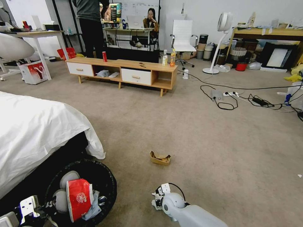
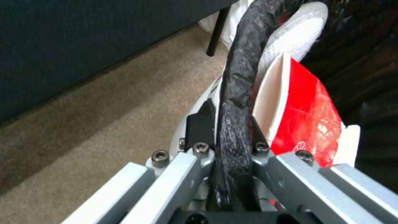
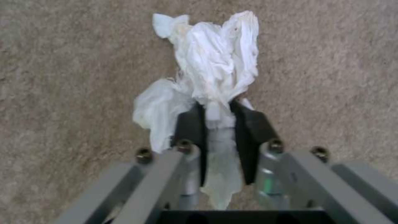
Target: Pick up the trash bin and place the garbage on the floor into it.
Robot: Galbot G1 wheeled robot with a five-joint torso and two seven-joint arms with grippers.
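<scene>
The trash bin [image 1: 107, 183], lined with a black bag, hangs at the lower left beside the bed. My left gripper [image 2: 230, 121] is shut on the bin's bagged rim [image 2: 240, 77]. Inside the bin lie a crushed red-white cup [image 1: 79, 197], also seen as the cup [image 2: 307, 112], white tissues [image 1: 68, 178] and a pale cloth [image 1: 93, 208]. My right gripper [image 3: 217, 107] is shut on a crumpled white tissue [image 3: 211, 65] above the carpet floor [image 3: 62, 77]; that arm [image 1: 176, 205] sits low at centre. A tan cardboard tray [image 1: 160, 158] lies on the floor [image 1: 195, 138] ahead.
A white-covered bed [image 1: 34, 126] fills the left. A low wooden TV cabinet [image 1: 126, 71] with an upright red can [image 1: 104, 56] stands at the back. Cables and a power strip [image 1: 232, 94] cross the carpet at right. A standing fan [image 1: 221, 41] and chair [image 1: 183, 39] are behind.
</scene>
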